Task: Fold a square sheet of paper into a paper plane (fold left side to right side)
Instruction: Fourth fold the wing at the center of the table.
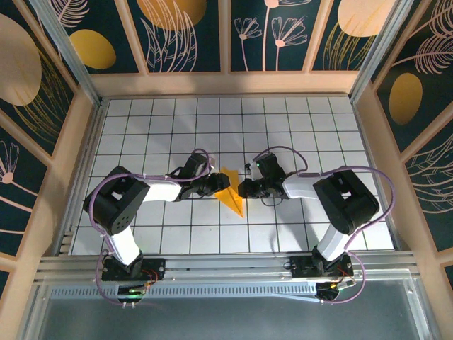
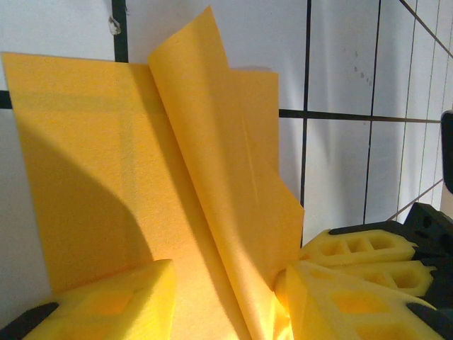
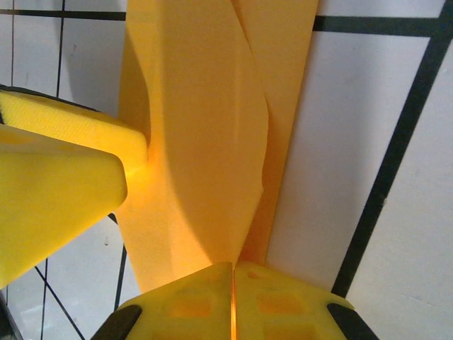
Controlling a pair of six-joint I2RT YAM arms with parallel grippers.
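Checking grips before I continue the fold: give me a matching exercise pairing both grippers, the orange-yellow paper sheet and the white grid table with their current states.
Things:
1. left gripper
2. right gripper
3. thin orange-yellow paper sheet
4. white grid-tiled table

States:
A. flat, crossed by black lines
B. partly folded, one flap raised
C. jaws apart, paper flap between them
D. pinched shut on the paper

Pairs: 1-C; 2-D; 3-B; 4-A
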